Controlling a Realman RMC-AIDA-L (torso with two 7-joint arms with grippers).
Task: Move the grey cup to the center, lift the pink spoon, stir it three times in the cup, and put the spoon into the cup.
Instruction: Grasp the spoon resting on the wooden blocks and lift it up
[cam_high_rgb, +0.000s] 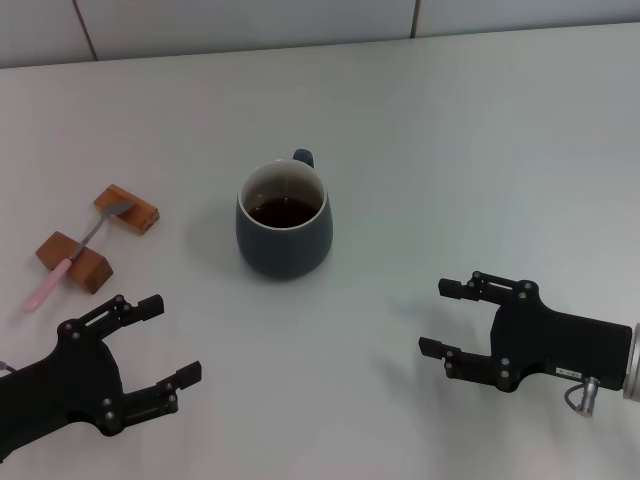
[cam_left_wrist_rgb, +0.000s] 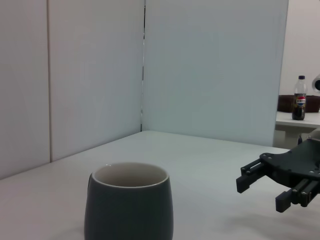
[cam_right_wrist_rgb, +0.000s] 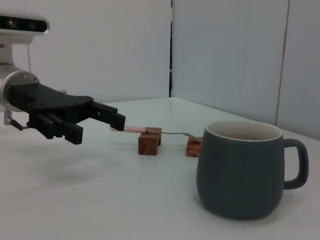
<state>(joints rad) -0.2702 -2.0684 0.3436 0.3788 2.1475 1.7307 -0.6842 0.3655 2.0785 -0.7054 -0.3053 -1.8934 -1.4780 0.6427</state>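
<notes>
A dark grey cup with a white inner wall stands close in front of the camera on a white table. Beyond it, well apart, the right gripper hovers above the table with its black fingers spread. Behind that gripper, far off, a dark cola bottle stands on another surface.

I see a matte black angular left gripper with 2 ridged fingers, small silver screws on its knuckles, a matching black right gripper, white label, silver cuff, grey cable loop underneath
</notes>
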